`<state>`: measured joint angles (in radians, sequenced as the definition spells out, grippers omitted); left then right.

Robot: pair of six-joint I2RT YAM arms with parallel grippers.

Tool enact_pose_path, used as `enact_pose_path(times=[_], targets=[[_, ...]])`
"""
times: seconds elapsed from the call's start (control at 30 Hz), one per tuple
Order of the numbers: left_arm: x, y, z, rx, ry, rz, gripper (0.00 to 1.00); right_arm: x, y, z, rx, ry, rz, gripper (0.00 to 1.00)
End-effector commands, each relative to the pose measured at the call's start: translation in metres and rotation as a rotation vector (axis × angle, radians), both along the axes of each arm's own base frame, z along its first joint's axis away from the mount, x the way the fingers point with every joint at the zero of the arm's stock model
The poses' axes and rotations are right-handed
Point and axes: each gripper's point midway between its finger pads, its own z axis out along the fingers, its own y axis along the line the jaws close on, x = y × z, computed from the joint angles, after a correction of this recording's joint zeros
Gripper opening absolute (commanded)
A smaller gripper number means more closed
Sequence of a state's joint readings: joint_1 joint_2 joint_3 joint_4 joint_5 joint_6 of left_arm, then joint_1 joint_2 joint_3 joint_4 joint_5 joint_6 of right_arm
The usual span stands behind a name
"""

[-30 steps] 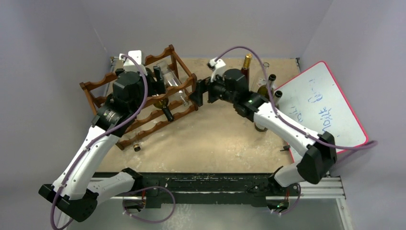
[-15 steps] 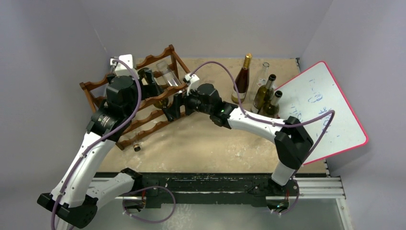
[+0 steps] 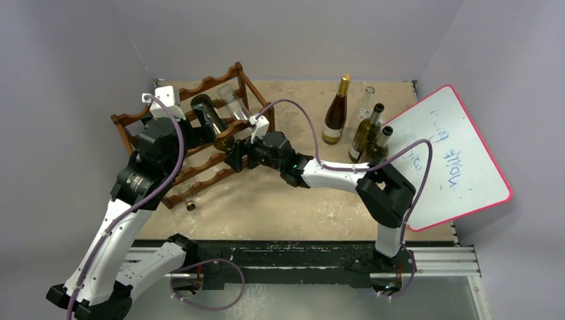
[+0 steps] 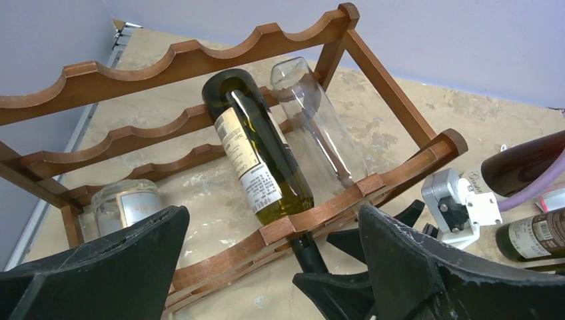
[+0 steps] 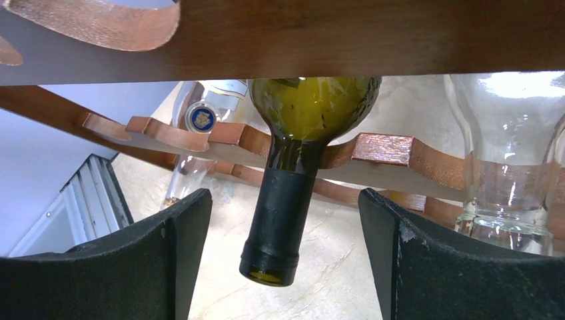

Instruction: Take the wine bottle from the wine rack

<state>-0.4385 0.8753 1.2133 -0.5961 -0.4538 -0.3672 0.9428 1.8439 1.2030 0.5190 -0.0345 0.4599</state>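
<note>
One dark green glass wine bottle with a cream label [image 4: 256, 150] lies in the top tier of the reddish-brown wooden wine rack [image 4: 166, 63], its dark-capped neck jutting past the scalloped rail. Right gripper [image 5: 281, 200] is spread wide, one finger on each side of that neck, gripping nothing. Left gripper [image 4: 272, 213] hangs above the rack, likewise wide and empty. Recommended: close squarely on the neck, then draw the bottle out along its own axis, sparing the clear glass bottle [image 4: 313, 120] just beside.
</note>
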Motion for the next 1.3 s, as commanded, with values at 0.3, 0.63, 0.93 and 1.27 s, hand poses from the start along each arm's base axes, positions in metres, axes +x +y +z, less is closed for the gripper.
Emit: enact_pose_path(times=[0.3,0.63,0.93,1.27], targets=[[-0.008,0.0,0.01,-0.033,-0.019,-0.016,1.0,0.003,0.016,0.019,0.136,0.002,-0.041,0.77],[-0.01,-0.001,0.01,-0.043,-0.014,-0.02,1.0,-0.004,0.017,0.007,0.131,0.035,-0.04,0.73],[-0.01,-0.002,0.011,-0.052,-0.012,-0.023,1.0,0.006,0.024,-0.002,0.123,0.055,-0.07,0.71],[-0.011,-0.001,0.009,-0.051,-0.004,-0.017,1.0,0.01,0.029,0.003,0.135,0.038,-0.064,0.54]])
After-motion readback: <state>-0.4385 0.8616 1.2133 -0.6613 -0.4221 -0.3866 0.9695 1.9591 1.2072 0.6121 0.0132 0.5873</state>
